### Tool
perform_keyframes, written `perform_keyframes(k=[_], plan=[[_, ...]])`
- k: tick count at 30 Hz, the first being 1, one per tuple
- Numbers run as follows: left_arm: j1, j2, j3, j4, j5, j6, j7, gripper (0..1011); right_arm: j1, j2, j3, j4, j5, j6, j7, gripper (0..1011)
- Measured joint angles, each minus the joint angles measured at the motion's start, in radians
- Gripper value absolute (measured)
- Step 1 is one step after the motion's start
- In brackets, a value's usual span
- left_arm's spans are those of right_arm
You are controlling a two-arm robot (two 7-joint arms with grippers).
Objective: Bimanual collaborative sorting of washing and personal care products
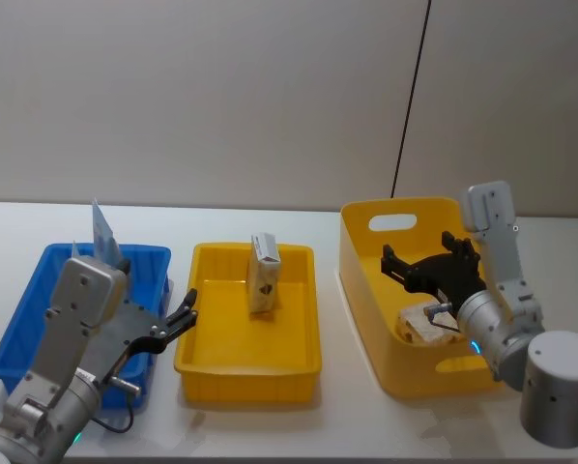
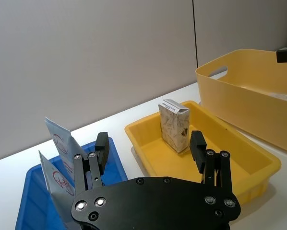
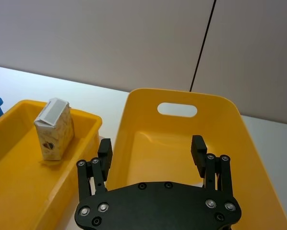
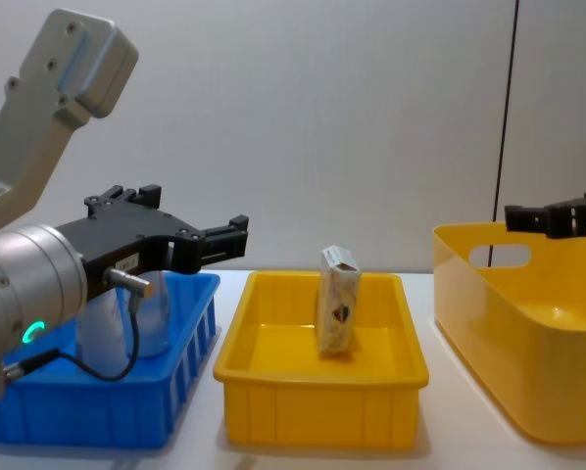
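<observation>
While my left gripper (image 1: pixel 181 315) hangs with its fingers spread wide and nothing between them, it sits over the right wall of the slotted blue plastic bin (image 1: pixel 149 256), fingertips pointing towards the shallow yellow plastic tray (image 1: pixel 245 382) beside it. The blue bin stands towards the left edge of the white tabletop (image 1: pixel 337 425), the shallow tray at the middle, and a deep yellow plastic tub with a handle slot (image 1: pixel 424 377) towards the right edge.

Two tall pale-blue tapered tubes with a red round mark (image 2: pixel 62 141) stand on end in the blue bin, one behind the other, just beyond my left fingers.

A small cream carton with a dark diamond logo (image 1: pixel 264 274) stands upright in the shallow tray, close to the middle of its far wall and apart from both my grippers.

My right gripper (image 3: pixel 151 147) hovers above the opening of the deep tub, fingers parted and empty, aimed towards the far wall with the handle slot. On the tub's floor, near its front wall, lies a cream packet (image 1: pixel 415 324), partly hidden by my right wrist; I cannot make out its markings.
</observation>
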Motion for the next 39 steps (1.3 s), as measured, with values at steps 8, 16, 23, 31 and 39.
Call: perform_keyframes(k=[8,16,23,31,39], plan=[[0.001,0.001,-0.002,-0.002,0.005,0.003,0.004,1001,-0.003,0.001,-0.002,-0.010,-0.005,-0.008,0.009,1004],[0.013,0.012,-0.022,-0.020,0.029,0.034,0.037,1001,-0.005,0.002,-0.004,-0.016,-0.008,-0.012,0.014,1004],[0.026,0.017,-0.057,-0.026,0.035,0.063,0.068,1001,-0.005,0.002,-0.005,-0.018,-0.010,-0.015,0.016,1004],[0.020,0.008,-0.097,0.010,0.017,0.080,0.079,1001,-0.006,0.003,-0.005,-0.020,-0.011,-0.016,0.017,1004],[-0.014,-0.014,-0.116,0.081,-0.008,0.086,0.059,1001,-0.006,0.003,-0.005,-0.020,-0.012,-0.017,0.018,1004]])
